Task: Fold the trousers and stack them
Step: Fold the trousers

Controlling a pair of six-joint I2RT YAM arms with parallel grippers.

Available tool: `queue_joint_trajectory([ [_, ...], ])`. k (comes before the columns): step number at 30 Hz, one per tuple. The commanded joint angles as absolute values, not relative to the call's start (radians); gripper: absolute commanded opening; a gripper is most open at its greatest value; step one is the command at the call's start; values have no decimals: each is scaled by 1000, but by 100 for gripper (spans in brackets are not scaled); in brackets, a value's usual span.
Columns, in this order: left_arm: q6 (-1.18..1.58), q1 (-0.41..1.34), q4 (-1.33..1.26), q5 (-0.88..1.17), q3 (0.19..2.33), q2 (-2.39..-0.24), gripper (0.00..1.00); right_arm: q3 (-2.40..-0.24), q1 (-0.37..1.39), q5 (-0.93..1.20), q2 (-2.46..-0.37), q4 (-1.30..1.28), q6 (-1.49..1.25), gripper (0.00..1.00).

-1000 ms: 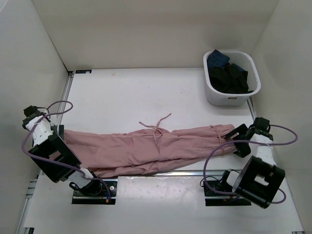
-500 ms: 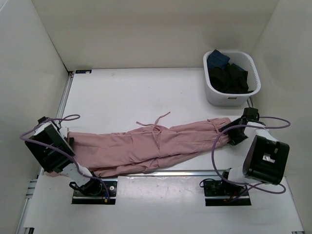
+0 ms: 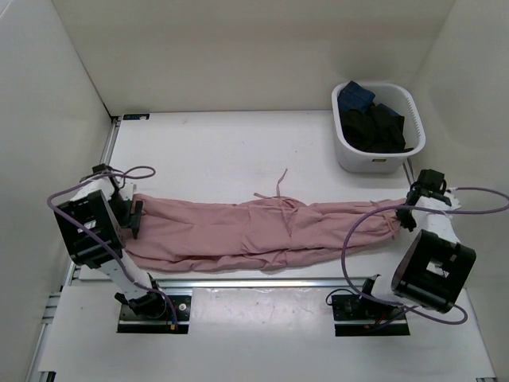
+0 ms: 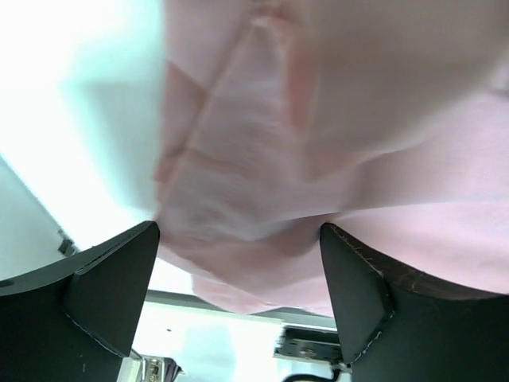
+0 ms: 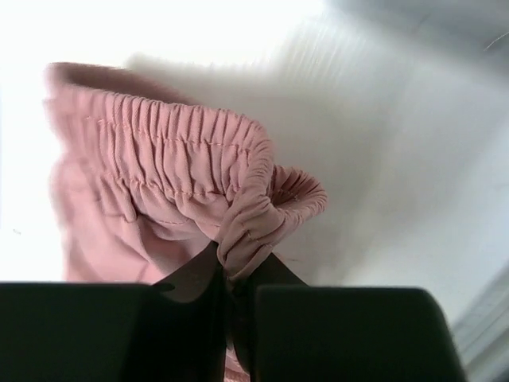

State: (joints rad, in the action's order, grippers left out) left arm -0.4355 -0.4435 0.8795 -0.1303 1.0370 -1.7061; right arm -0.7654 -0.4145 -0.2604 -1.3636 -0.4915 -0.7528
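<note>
If you pull now, the trousers (image 3: pixel 262 235) may slip: the right hand (image 5: pixel 227 278), 3 o'clock, clenches only a waistband fold (image 5: pixel 254 227), and the left hand (image 4: pixel 238 274), 9 o'clock, stands released.

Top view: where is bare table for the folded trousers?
Widest bare stretch of white table: between the back wall and the dusty-pink fabric trousers, left of the white plastic basket. A thin strip runs between trousers and near metal rail. Crowded: the basket corner and both trouser ends, at the left end effector and right end effector.
</note>
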Motion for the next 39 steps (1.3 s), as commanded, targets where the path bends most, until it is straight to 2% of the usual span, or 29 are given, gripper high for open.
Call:
queue_joint_trajectory([
  [1,-379,-365,916,-49,1063,-1689,94,-909,-419,-486,-1279,-564,-625,0],
  [3,-361,-321,925,-28,1072,-1680,95,-952,-384,-560,-1244,-604,-575,0],
  [5,-345,-255,925,-17,1072,-1689,95,-1015,-255,-654,-1207,-627,-497,0],
  [8,-315,-194,911,-37,1040,-1703,95,-1095,53,-881,-1184,-679,-442,0],
  [9,-305,-183,911,-37,1031,-1713,95,-1118,236,-935,-1184,-743,-457,0],
  [10,-305,-183,894,-47,1022,-1713,95,-1141,330,-984,-1215,-791,-487,0],
  [11,-296,-170,879,-61,1013,-1723,95,-1167,421,-1077,-1233,-851,-608,0],
  [12,-296,-170,879,-61,997,-1723,95,-1217,590,-1110,-1255,-985,-685,0],
  [14,-287,-170,865,-74,988,-1732,96,-1265,737,-1141,-1337,-1115,-937,0],
  [15,-287,-170,865,-74,988,-1732,96,-1287,865,-1141,-1368,-1159,-1006,0],
  [18,-278,-170,865,-89,979,-1732,96,-1380,1082,-1150,-1515,-1258,-1169,0],
  [21,-278,-170,865,-110,979,-1710,96,-1540,1199,-1150,-1765,-1359,-1270,0],
  [24,-278,-170,865,-110,969,-1701,96,-1662,1278,-1150,-1926,-1434,-1334,0],
  [29,-278,-170,865,-110,969,-1692,96,-1697,1324,-1079,-1979,-1335,-1296,0],
  [31,-278,-170,865,-110,969,-1692,96,-1655,1324,-1040,-1970,-1251,-1250,4],
  [32,-278,-170,865,-110,969,-1692,96,-1638,1324,-1020,-1956,-1208,-1221,11],
  [34,-278,-170,865,-110,969,-1692,97,-1611,1334,-955,-1942,-1108,-1090,15],
  [37,-287,-170,865,-110,979,-1692,97,-1600,1354,-910,-1942,-953,-924,27],
  [38,-287,-170,865,-120,979,-1692,97,-1612,1365,-899,-1942,-907,-881,50],
  [39,-287,-170,865,-120,988,-1692,97,-1635,1365,-870,-1942,-891,-838,66],
])
